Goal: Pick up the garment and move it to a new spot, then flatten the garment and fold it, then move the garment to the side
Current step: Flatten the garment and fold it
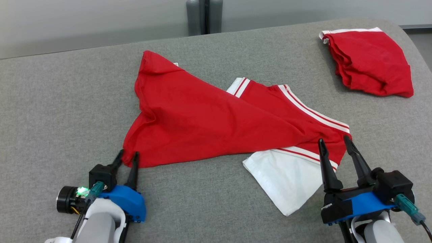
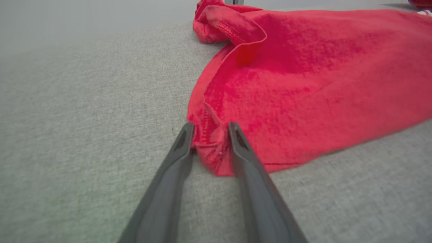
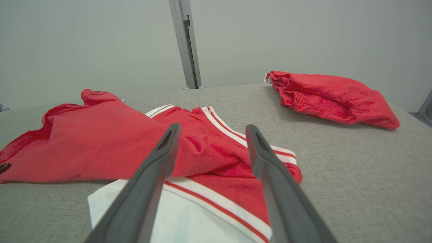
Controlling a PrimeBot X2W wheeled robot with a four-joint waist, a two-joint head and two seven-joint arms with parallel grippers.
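The garment (image 1: 202, 118) is a red shirt with white stripes and a white panel, lying crumpled across the middle of the grey padded table (image 1: 60, 101). My left gripper (image 1: 127, 158) sits low at its near-left corner. In the left wrist view the left gripper (image 2: 209, 130) has its fingers apart on either side of that bunched red corner (image 2: 211, 148). My right gripper (image 1: 333, 140) stands open over the garment's near-right striped edge. In the right wrist view the right gripper (image 3: 212, 130) has nothing between its fingers, and the garment (image 3: 101, 145) lies beyond them.
A second red garment (image 1: 369, 62), bunched up, lies at the table's far right corner, seen too in the right wrist view (image 3: 337, 98). A grey post (image 1: 204, 17) stands behind the table's far edge. Bare grey surface lies to the left and in front.
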